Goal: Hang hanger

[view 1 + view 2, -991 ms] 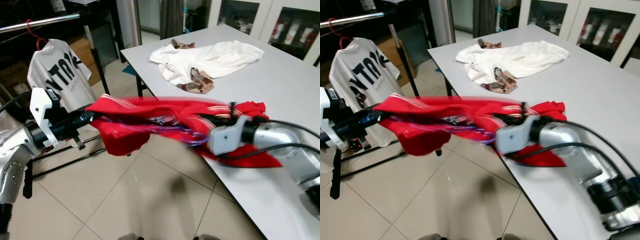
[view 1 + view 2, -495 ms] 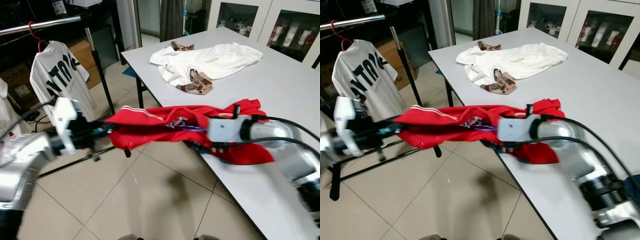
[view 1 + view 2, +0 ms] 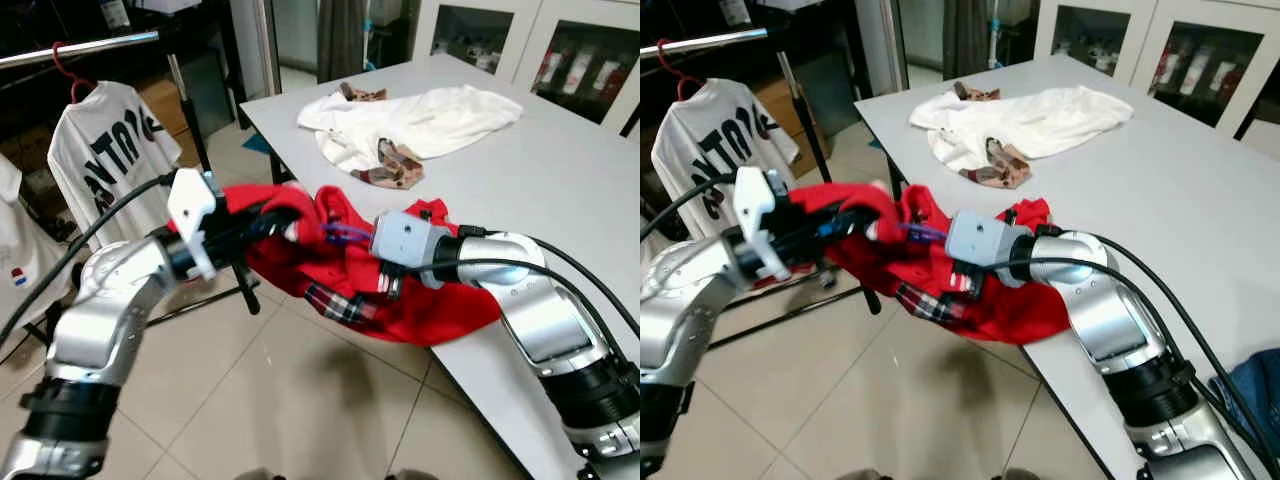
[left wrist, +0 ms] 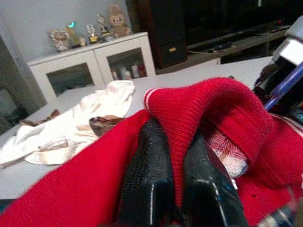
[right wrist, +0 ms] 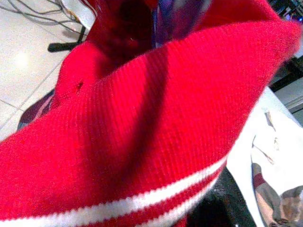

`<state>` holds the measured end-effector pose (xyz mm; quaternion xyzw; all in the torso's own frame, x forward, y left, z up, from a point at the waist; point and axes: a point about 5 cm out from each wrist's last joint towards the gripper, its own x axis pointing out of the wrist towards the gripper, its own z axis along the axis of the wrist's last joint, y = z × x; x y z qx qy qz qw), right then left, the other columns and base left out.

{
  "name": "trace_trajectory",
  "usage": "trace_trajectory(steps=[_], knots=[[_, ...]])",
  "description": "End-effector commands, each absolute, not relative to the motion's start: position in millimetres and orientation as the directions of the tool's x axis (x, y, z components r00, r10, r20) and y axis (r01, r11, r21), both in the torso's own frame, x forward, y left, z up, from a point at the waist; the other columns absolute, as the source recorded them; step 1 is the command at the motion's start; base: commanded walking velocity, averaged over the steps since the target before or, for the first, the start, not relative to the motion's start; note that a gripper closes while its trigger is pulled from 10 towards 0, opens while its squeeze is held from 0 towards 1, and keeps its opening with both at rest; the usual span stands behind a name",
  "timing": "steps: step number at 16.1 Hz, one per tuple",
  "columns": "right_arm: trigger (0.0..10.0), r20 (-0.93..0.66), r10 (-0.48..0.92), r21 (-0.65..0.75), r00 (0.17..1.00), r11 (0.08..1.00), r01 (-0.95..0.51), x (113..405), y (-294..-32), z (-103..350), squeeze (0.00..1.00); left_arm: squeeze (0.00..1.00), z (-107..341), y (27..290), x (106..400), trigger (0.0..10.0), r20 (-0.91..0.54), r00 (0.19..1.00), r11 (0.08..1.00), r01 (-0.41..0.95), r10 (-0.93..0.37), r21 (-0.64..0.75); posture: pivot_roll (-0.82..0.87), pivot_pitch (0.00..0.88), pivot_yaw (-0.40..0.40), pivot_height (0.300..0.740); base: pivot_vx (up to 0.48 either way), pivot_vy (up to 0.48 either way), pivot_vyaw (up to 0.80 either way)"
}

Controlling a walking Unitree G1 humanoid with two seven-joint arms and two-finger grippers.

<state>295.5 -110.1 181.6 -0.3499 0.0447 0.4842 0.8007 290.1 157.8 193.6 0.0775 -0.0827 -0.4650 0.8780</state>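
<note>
Clamped on a fold of the red sweater [image 3: 400, 300], the left gripper [image 4: 176, 156] has its two black fingers [image 4: 149, 179] pressed together with the knit squeezed between them, held off the near corner of the table [image 3: 560, 170]. Facing it from the table side, the right gripper [image 3: 345, 235] is buried in the same garment beside a purple hanger [image 3: 345, 232]; red cloth hides its fingers, so I cannot tell how far apart they are. Half a second ago the sweater was stretched in a long band between the two arms; now the grippers have drawn close together and it hangs bunched in a heap, a plaid lining showing at its lower edge, part of it draped over the table edge. One red sweater is in hand and one purple hanger pokes out of it. On the far part of the grey table lies one white shirt [image 3: 440, 115] with a small plaid cloth [image 3: 395, 165] on it. To the robot's left one white printed T-shirt [image 3: 105, 155] hangs from a red hanger [image 3: 68, 65] on a metal rail [image 3: 80, 48] of a black rack, with another white garment [image 3: 15, 230] at the picture's edge. Pale floor tiles [image 3: 280, 400] lie below, and white glass-door cabinets [image 3: 560, 50] stand behind the table.
</note>
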Motion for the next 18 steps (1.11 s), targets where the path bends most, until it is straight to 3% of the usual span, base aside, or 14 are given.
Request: trace_trajectory(steps=[1, 5, 10, 11, 12, 14, 17, 18], knots=[[0.0, -0.359, 0.781, -0.535, 0.51, 0.276, -0.799, 295, -101, 198, 0.0, 0.0, 198, 149, 293, 0.0, 0.076, 0.539, 0.539, 0.805, -0.839, 0.248, -0.02, 0.0, 0.06, 0.736, 0.0, 0.0, 0.0], [0.0, -0.347, 0.769, -0.495, 0.536, 0.336, -0.801, 299, -91, 195, 0.0, 0.0, 200, 123, 290, 0.0, 0.115, 0.461, 0.475, 0.846, -0.88, 0.243, 0.0, 0.0, 0.061, 0.736, 0.0, 0.0, 0.0], [0.0, -0.314, 0.78, -0.484, 0.541, 0.359, -0.798, 301, -75, 198, 0.0, 0.0, 203, 120, 284, 0.3, 0.122, 0.442, 0.458, 0.852, -0.889, 0.252, 0.0, 0.0, 0.058, 0.736, 0.0, 0.0, 0.0], [0.0, -0.309, 0.783, -0.484, 0.54, 0.359, -0.798, 301, -73, 199, 0.0, 0.0, 202, 123, 284, 4.4, 0.107, 0.45, 0.462, 0.849, -0.886, 0.256, 0.0, 0.0, 0.058, 0.736, 0.0, 0.0, 0.0], [0.0, -0.294, 0.793, -0.479, 0.533, 0.36, -0.801, 300, -69, 201, 0.0, 0.0, 201, 132, 285, 10.0, 0.067, 0.478, 0.478, 0.842, -0.876, 0.249, 0.0, 0.0, 0.051, 0.736, 0.0, 0.0, 0.0], [0.0, -0.295, 0.799, -0.469, 0.524, 0.356, -0.808, 299, -67, 200, 0.0, 0.0, 197, 145, 284, 10.0, 0.021, 0.508, 0.501, 0.842, -0.861, 0.2, 0.01, 0.0, 0.049, 0.736, 0.0, 0.0, 0.0], [0.0, -0.327, 0.793, -0.445, 0.514, 0.351, -0.824, 296, -74, 189, 0.0, 0.0, 196, 166, 285, 10.0, 0.02, 0.581, 0.568, 0.788, -0.814, 0.236, 0.01, 0.0, 0.045, 0.736, 0.0, 0.0, 0.0], [0.0, -0.348, 0.786, -0.421, 0.511, 0.355, -0.834, 293, -80, 182, 0.0, 1.0, 196, 175, 283, 10.0, 0.007, 0.604, 0.587, 0.771, -0.797, 0.246, 0.01, 0.0, 0.043, 0.736, 0.0, 0.0, 0.0]])
